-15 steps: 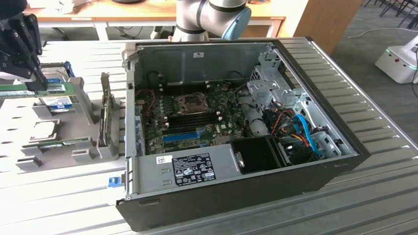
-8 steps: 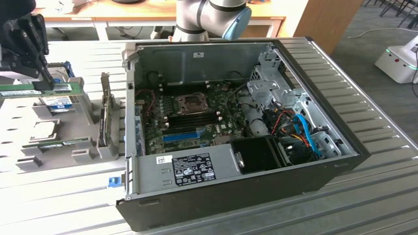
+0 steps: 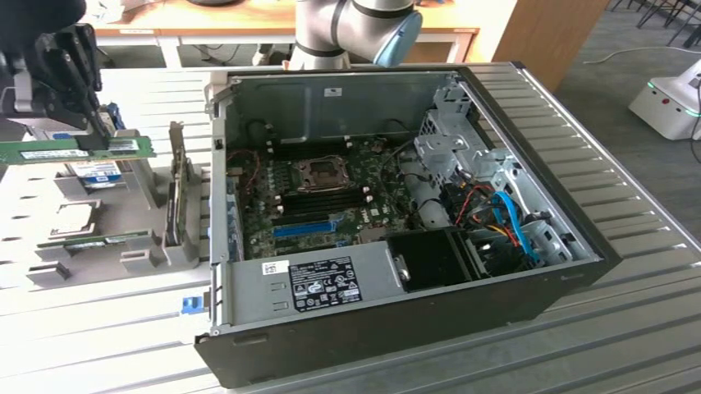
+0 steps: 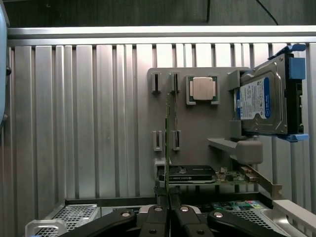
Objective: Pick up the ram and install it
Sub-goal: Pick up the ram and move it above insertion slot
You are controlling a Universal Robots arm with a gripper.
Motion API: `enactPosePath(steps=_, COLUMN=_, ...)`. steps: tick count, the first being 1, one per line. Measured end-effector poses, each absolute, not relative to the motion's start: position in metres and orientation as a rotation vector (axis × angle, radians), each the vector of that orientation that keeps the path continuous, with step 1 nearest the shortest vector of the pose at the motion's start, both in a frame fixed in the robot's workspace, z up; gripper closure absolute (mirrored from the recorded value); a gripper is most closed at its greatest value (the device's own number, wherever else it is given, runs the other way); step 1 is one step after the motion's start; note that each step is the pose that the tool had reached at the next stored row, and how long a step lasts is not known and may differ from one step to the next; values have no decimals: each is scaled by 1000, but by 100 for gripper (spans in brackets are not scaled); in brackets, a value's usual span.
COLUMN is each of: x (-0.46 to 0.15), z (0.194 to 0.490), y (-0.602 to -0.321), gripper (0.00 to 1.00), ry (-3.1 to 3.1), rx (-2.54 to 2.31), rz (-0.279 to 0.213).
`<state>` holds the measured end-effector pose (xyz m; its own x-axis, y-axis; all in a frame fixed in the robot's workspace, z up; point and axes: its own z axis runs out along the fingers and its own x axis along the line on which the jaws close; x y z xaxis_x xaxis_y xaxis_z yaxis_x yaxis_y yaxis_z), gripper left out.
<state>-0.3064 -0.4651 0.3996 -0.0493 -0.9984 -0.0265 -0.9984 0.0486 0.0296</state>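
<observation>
**Edges, Angles and Fine Print**

The ram (image 3: 55,152) ran off the exterior view's left edge, and the arm (image 3: 334,25) was cut by its top edge. Print on the computer's sticker (image 3: 323,283) was too small to read. In the wrist view the ram stood edge-on, faces hidden; the gripper (image 4: 168,211) was cut off at its base.

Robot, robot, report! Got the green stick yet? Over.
Gripper shut on the ram, held above the tray. Upright card stands between it and the open case.
</observation>
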Motion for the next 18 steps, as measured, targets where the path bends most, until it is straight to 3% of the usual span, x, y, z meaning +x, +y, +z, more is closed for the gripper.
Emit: enactPosePath(steps=18, x=-274, z=400, y=-465, gripper=88, ry=-2273, rx=2166, rz=-63)
